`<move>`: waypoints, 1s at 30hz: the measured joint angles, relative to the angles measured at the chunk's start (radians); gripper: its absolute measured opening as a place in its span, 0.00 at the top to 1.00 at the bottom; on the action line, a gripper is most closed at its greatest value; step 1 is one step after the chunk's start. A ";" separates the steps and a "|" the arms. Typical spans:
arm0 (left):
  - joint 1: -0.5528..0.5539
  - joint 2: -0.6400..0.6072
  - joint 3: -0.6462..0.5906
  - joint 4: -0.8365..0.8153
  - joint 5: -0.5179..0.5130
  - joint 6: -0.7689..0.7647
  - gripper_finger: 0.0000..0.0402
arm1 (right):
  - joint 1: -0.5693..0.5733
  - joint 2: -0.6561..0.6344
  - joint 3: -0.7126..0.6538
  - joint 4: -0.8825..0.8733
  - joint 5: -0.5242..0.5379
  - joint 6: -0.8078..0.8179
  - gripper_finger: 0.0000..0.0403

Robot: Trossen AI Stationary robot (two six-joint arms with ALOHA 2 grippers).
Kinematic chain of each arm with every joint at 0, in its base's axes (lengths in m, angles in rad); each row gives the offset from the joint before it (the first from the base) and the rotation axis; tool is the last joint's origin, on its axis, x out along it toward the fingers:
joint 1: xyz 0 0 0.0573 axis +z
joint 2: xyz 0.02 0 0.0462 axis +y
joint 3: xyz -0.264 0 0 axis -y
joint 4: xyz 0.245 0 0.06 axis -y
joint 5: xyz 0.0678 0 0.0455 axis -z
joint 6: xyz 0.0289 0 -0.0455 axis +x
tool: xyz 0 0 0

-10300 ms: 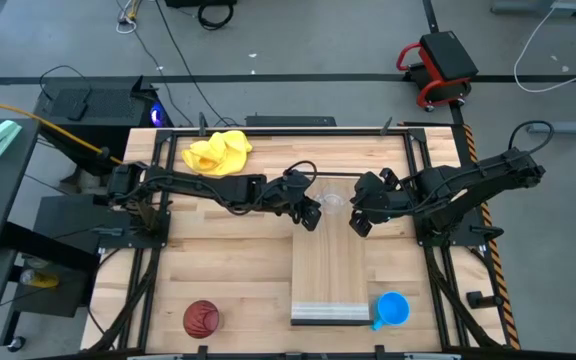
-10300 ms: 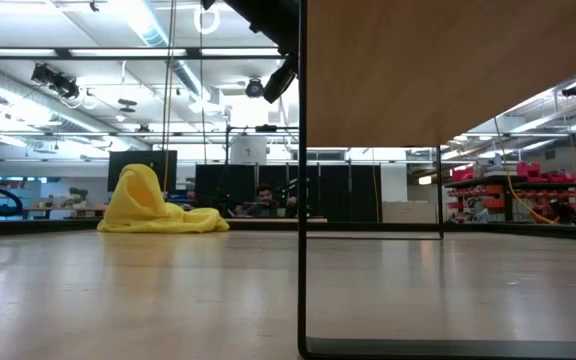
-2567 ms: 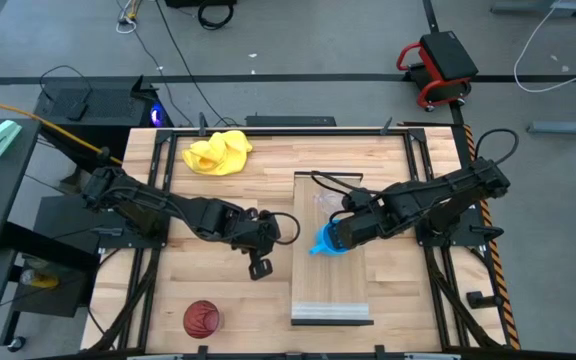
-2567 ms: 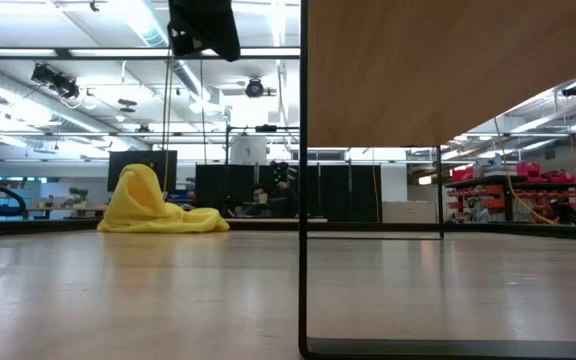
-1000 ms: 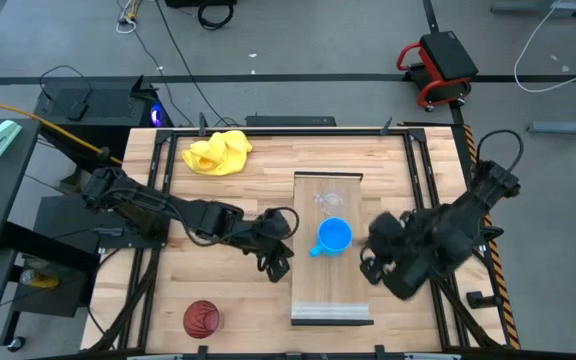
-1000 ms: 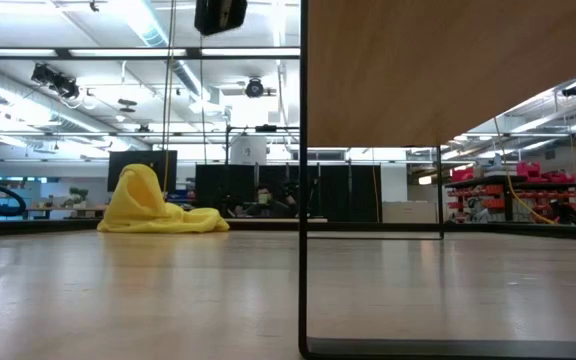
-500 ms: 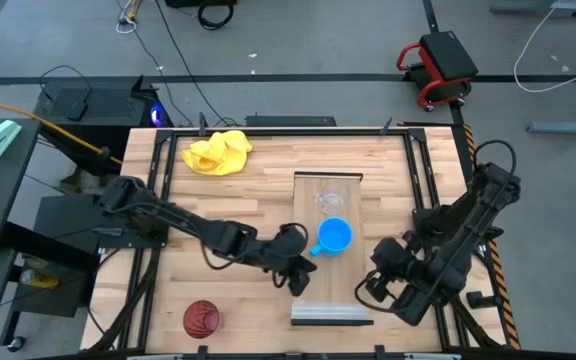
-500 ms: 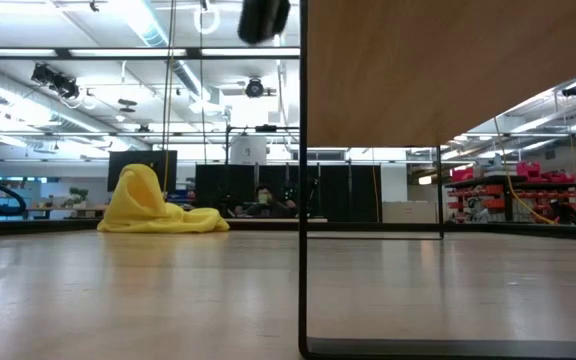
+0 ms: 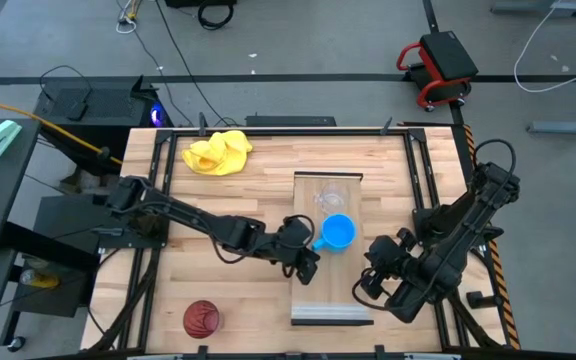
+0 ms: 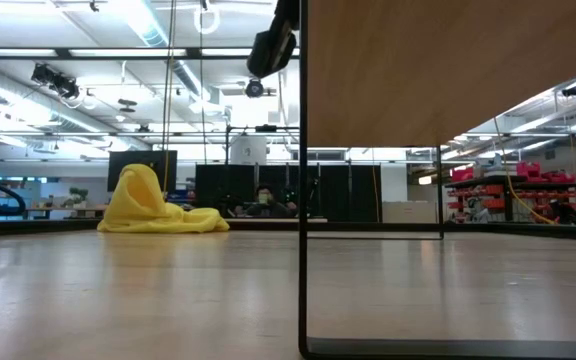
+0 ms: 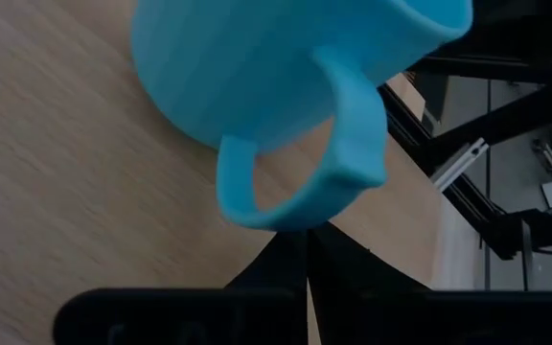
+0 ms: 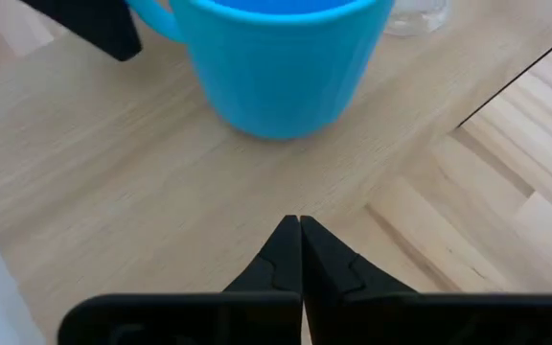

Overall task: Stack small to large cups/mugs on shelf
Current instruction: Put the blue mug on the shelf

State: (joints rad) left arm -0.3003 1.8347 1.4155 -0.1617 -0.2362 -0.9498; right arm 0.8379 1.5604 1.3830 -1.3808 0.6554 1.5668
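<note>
A yellow cloth point(image 9: 217, 153) lies crumpled at the table's far left corner, well apart from everything else; in the low view it shows as a yellow heap point(image 10: 156, 205) against the room. The red cup point(image 9: 201, 319) sits alone near the front left edge of the table point(image 9: 218, 290). In the low view the shelf's point(image 10: 448, 70) underside and a thin dark leg fill the right side and hide the cups.

The shelf point(image 9: 329, 290) runs front to back in the table's middle, pale planks on a wider butcher-block top. The clear cup point(image 9: 329, 197) stands on its far end, and the blue mug point(image 9: 336, 233) stands just in front of it, near but apart, with its handle toward the left arm. Beyond the table lie grey floor, cables and a red cart point(image 9: 438, 68); the low view shows a hall with ceiling lights and a person far off.

The left gripper point(image 9: 306, 262) is at the shelf's left edge just beside the mug's handle, fingers pressed together. The right gripper point(image 9: 372, 283) hangs off the shelf's right edge, fingers also pressed together.

Half a second earlier the left gripper was lower along the shelf's edge; it has since come closer to the handle. The right arm has barely shifted.
</note>
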 joint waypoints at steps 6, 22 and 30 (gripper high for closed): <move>0.015 -0.001 0.000 -0.029 0.000 0.002 0.96 | 0.000 -0.004 0.000 -0.051 0.055 -0.005 1.00; 0.015 -0.037 0.001 -0.054 -0.011 0.018 0.97 | -0.007 -0.474 -0.373 0.220 0.197 0.080 1.00; 0.015 -0.038 0.001 -0.064 -0.011 0.017 0.95 | -0.130 -0.556 -0.499 0.454 0.186 -0.068 1.00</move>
State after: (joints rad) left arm -0.2855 1.7969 1.4162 -0.2260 -0.2467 -0.9325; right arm 0.7075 1.0042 0.8839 -0.9263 0.8418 1.4987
